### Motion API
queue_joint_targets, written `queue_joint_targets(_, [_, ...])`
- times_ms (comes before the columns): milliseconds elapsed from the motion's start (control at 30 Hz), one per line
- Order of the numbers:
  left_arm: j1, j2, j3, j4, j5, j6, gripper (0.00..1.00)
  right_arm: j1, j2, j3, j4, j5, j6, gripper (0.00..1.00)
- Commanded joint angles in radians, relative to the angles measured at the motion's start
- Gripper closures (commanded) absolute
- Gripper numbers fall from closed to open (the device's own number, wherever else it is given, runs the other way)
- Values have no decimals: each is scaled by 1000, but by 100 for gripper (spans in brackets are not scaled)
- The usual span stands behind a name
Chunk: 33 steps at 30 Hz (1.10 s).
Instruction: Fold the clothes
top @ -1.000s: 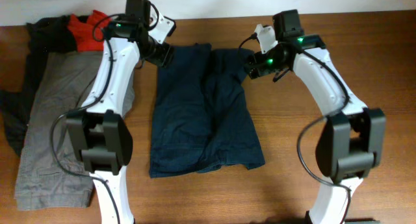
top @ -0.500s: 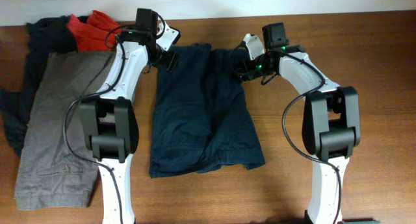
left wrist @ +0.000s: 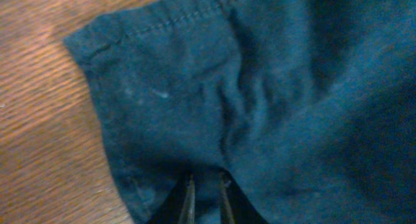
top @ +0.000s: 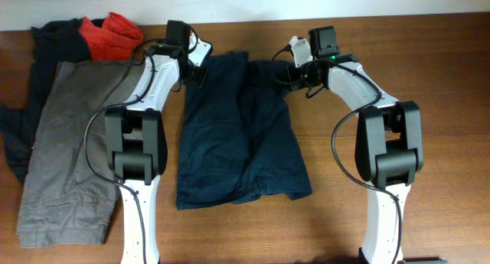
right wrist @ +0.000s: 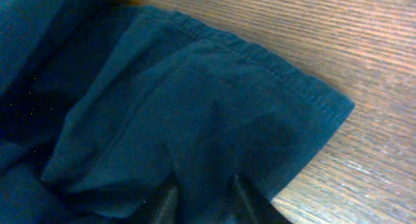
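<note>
Wooden table (top: 429, 57) carries everything, its grain running across both wrist views. Largest of the clothes, the navy shorts (top: 241, 134) lie spread flat in the middle between the two arms, with the hemmed edge at the far side and loose wrinkles down the centre. To their left a grey garment (top: 69, 141) lies lengthwise, partly under the left arm. A black garment (top: 15, 134) trails along the grey one's outer edge and across the far corner, where a crumpled red-orange garment (top: 107, 34) sits on top of it.

The left arm (top: 149, 88) stretches from its base at the near edge to the far left corner of the shorts, and the right arm (top: 360, 80) arcs in the same way to the far right corner.

The left gripper (left wrist: 207, 198) is low on the cloth, just inside the stitched corner, its fingers drawn close together with a pucker of navy fabric between them, not yet pinched. The right gripper (right wrist: 208, 198) sits just inside the opposite corner, fingers somewhat wider apart and closing around a raised ridge of the same shorts, bare wood showing beyond the hem.
</note>
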<state>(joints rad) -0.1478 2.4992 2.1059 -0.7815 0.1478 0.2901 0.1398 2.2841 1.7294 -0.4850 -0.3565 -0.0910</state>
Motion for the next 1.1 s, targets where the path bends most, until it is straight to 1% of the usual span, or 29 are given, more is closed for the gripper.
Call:
queue_joint_targets(0, [7,33,5,-1,-68,-40,90,-3,17,-2,3,10,3,93])
queue_joint_targets(33, [7,33,5,0,-91,-53,91,-3,17,-2,3,10,3,96])
queue_joint_targets(67, [7,33,5,2,-108,-59,91,-3,18,-2,3,14,7,96])
queue_joint_targets(233, [8,33,5,0,-179,-81,92,-10,17,-2,-16,165,111,96])
queue_joint_targets(367, [15,33,5,-4,-182,-81,92,-51,-2,26,-53,166,110,96])
queue_joint_targets(533, [28,33,5,-3,-182,-81,93,-114,-62,140,-151,105,57,96])
queue_joint_targets(600, [30,35,5,-3,-182,-82,93,-121,-72,250,-220,102,27,96])
queue_joint_targets(700, [33,35,5,-3,-182,-85,93,-108,-72,357,-269,104,-6,96])
queue_joint_targets(833, [40,35,5,-4,-183,-89,93,-98,-72,438,-287,210,-5,96])
queue_joint_targets(867, [45,35,5,-4,-183,-89,93,-101,-72,450,-301,237,6,96])
queue_joint_targets(900, [62,34,23,-23,-199,-114,93,-109,-72,475,-351,269,21,95])
queue_joint_targets(967, [80,34,54,-62,-209,-122,94,-118,-72,500,-407,286,21,84])
queue_joint_targets(1000, [89,34,76,-88,-208,-122,94,-123,-72,521,-448,290,21,70])
queue_joint_targets(1033, [98,34,101,-114,-209,-122,94,-127,-72,530,-465,290,21,67])
queue_joint_targets(1067, [113,34,154,-171,-209,-122,94,-135,-73,565,-518,290,22,51])
